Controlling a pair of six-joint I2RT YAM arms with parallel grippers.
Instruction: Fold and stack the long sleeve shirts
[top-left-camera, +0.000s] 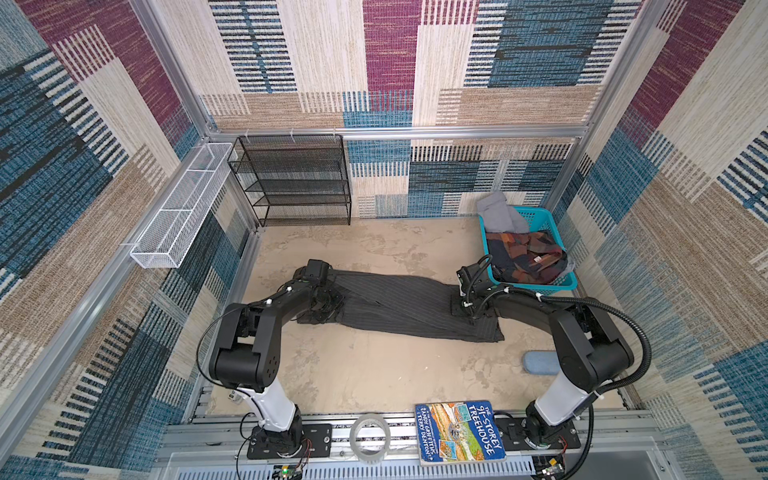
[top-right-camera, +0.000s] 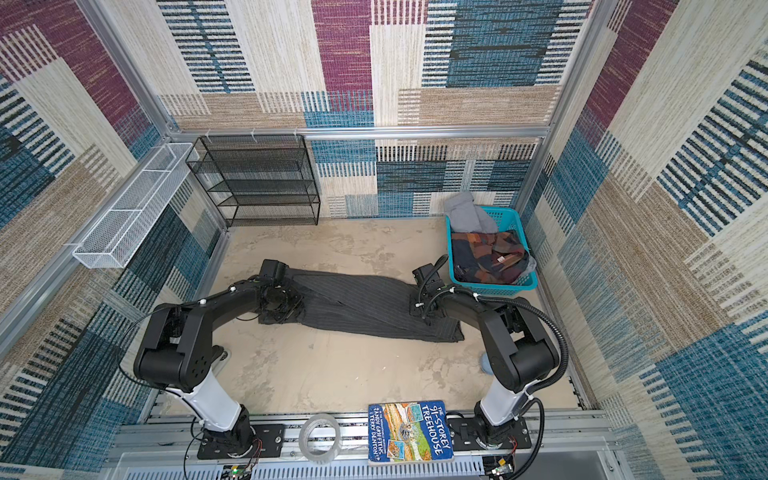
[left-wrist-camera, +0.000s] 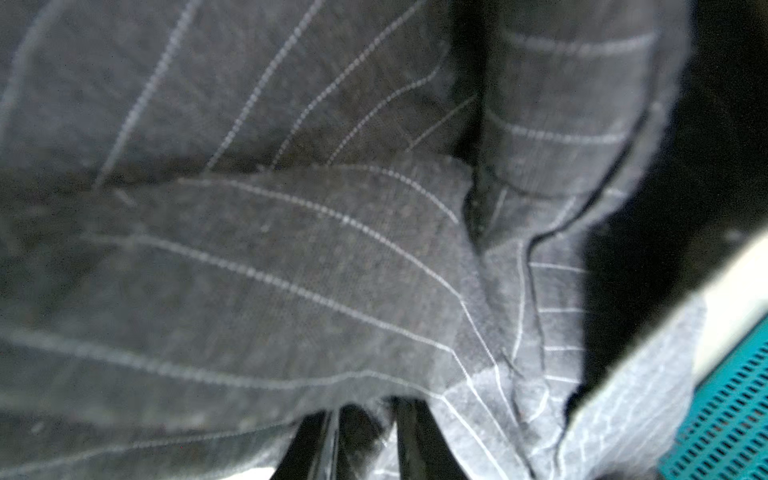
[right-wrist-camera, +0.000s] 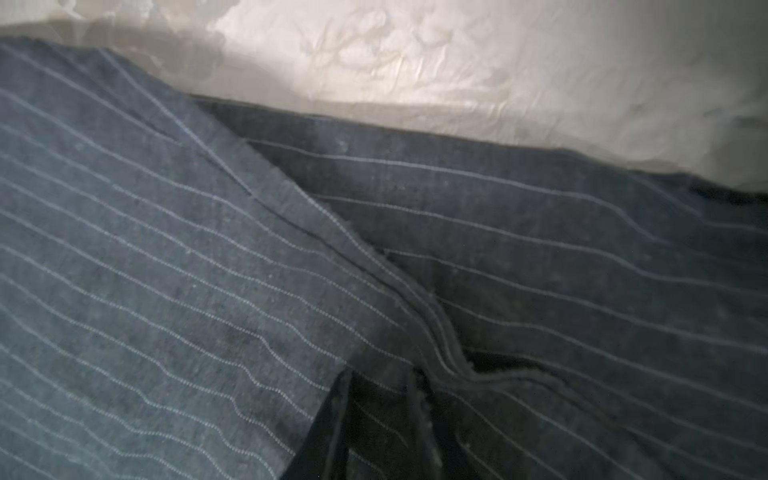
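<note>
One end of the shirt (top-left-camera: 399, 307) was held pinched: the left by the left claw (left-wrist-camera: 365, 415); at the right, the right claw was part open over the cloth. Its long axis was laid side to side across the tabletop (top-left-camera: 374, 374).

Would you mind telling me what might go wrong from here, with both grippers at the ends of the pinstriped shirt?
1. The right gripper rests part open on the pinstriped shirt close to the teal basket; lifting could catch its rim or the plaid garment inside.
2. The left gripper holds bunched, overlapping layers; one may slip out, leaving the fold crooked.
</note>
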